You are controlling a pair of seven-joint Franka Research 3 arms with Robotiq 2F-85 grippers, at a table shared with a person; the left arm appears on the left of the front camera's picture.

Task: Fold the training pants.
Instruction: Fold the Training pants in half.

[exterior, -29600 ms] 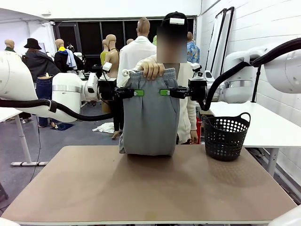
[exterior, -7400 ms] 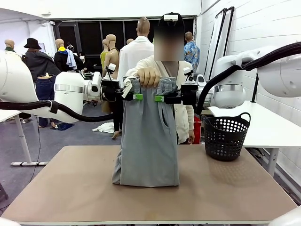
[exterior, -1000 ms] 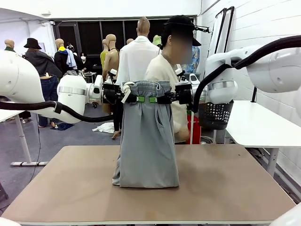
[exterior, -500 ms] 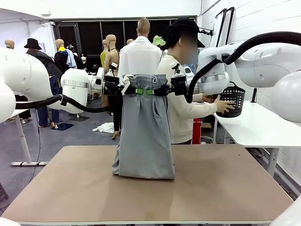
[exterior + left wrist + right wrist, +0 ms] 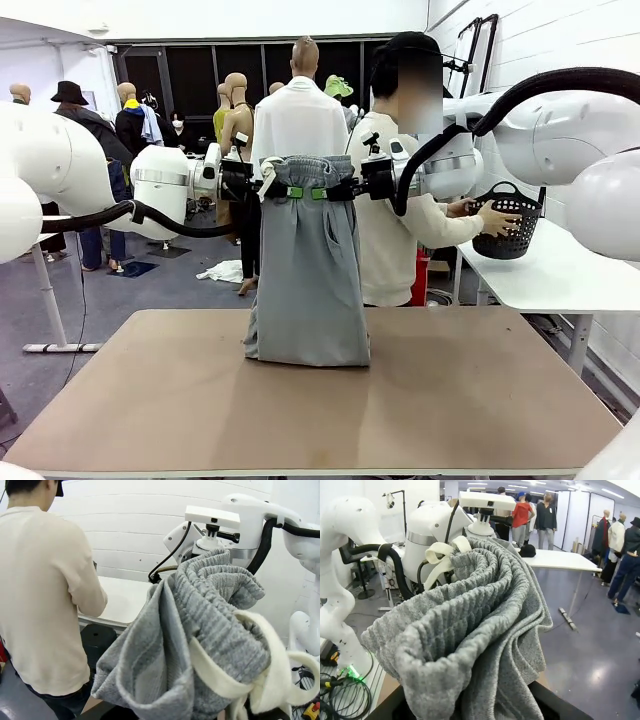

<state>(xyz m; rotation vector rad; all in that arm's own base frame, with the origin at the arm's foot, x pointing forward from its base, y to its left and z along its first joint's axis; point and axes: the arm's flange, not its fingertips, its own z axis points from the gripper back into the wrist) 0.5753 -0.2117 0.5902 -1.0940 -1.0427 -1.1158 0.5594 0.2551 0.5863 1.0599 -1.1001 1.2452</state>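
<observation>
So training pants [image 5: 308, 270] hang upright between arms, hem resting on surface [image 5: 450, 400]. Left end effector [image 5: 283, 191] and right end effector [image 5: 332, 192] each clamped on gathered waistband (green pads nearly meeting). Person's hand [image 5: 496, 218] on black basket [image 5: 512, 225], side table.

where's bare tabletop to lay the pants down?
Brown table is bare between the pants' hem and the near edge, and on both sides of the hanging training pants. Crowded only mid-table at the far side, where the hem rests, held up by left gripper and right gripper.
</observation>
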